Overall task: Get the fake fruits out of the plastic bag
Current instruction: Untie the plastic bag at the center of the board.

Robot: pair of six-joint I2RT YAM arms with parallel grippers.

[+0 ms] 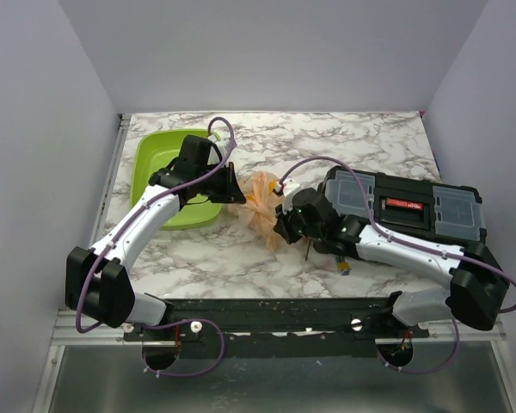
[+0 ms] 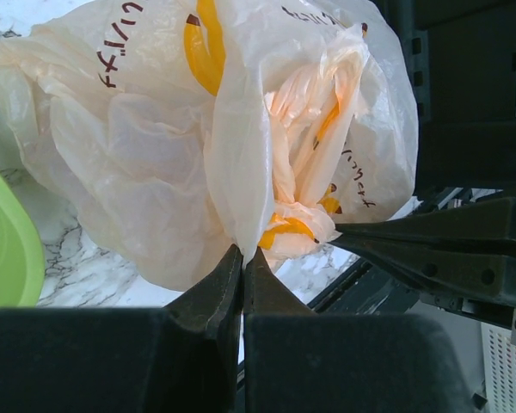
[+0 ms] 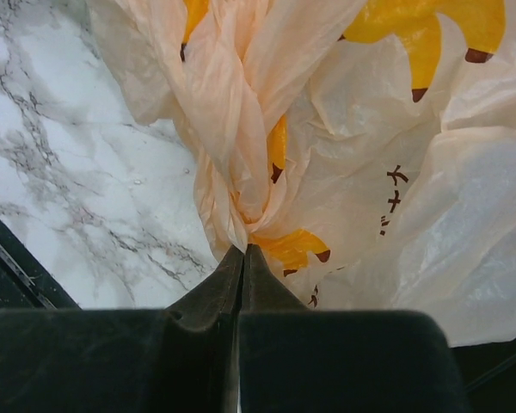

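Observation:
The peach-beige plastic bag (image 1: 261, 209) with orange fruit prints hangs bunched between my two grippers over the middle of the marble table. My left gripper (image 1: 232, 194) is shut on a fold of the bag (image 2: 155, 155) at its left side. My right gripper (image 1: 282, 225) is shut on a twisted strand of the bag (image 3: 344, 172) at its lower right. The right gripper's black fingers (image 2: 439, 249) show in the left wrist view, touching the bag. The mango-like fruit and the grapes are hidden; only flat printed fruit pictures show.
A lime-green tray (image 1: 159, 163) lies at the back left, under the left arm. A black toolbox (image 1: 404, 206) with clear lid compartments stands at the right, behind the right arm. A small dark object (image 1: 342, 267) lies on the table under the right forearm.

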